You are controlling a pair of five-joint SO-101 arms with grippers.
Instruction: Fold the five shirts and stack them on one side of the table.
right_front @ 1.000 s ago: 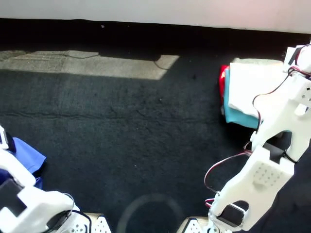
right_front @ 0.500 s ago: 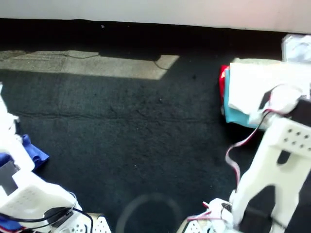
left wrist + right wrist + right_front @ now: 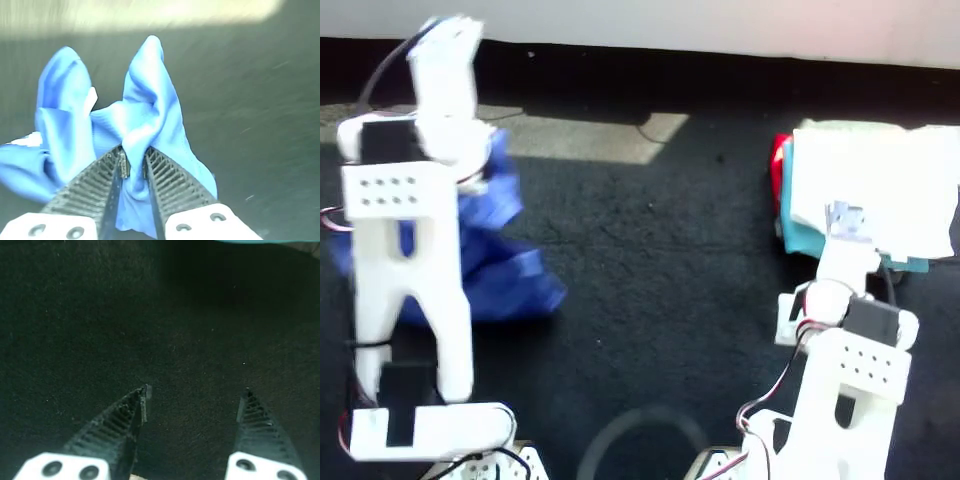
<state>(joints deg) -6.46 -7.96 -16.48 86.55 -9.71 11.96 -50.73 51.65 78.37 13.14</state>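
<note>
Ideally, the left gripper (image 3: 132, 170), jaws pinched on a ridge of the crumpled blue shirt (image 3: 150, 100), needed to spread it flat mid-mat (image 3: 650, 300) before any fold. Its arm stood tall at the far left. The right gripper (image 3: 195, 400) hung wide apart near the folded stack (image 3: 860, 190).

the left arm (image 3: 410, 230), crouched in the lower left corner a second ago, now stretches up the left side of the high view towards the upper left. the blue shirt (image 3: 510, 275), earlier a small bunch at the left edge, now shows crumpled higher and further in, left of centre, a fold pinched in the left gripper (image 3: 133, 167). the right arm (image 3: 845, 370) has drawn back from the right edge beside the stack of folded shirts (image 3: 865, 175) to the lower right, and the right gripper (image 3: 195, 395) now hangs spread over the dark table cover (image 3: 150, 315).
</note>
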